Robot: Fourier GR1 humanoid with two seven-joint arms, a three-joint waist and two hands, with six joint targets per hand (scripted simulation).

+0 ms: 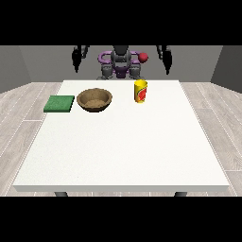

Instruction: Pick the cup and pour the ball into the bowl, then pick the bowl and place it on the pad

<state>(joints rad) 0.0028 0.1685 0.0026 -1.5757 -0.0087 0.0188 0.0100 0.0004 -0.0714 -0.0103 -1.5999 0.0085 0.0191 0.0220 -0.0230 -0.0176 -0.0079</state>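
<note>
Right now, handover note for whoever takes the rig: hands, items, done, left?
Hands: the hand at the view's left and the hand at the view's right both hang raised behind the table's far edge, holding nothing.
Items: yellow cup upright on the white table; brown bowl to its left in the view; green pad left of the bowl, apart from it. Red ball visible beyond the table's far edge.
Done: nothing yet.
Left: pick the cup, pour into the bowl, move the bowl onto the pad.

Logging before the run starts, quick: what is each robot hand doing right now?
Robot hand at the view's left: hangs beside the body, holds nothing; fingers cannot be told.
Robot hand at the view's right: same, holds nothing; fingers cannot be told.
</note>
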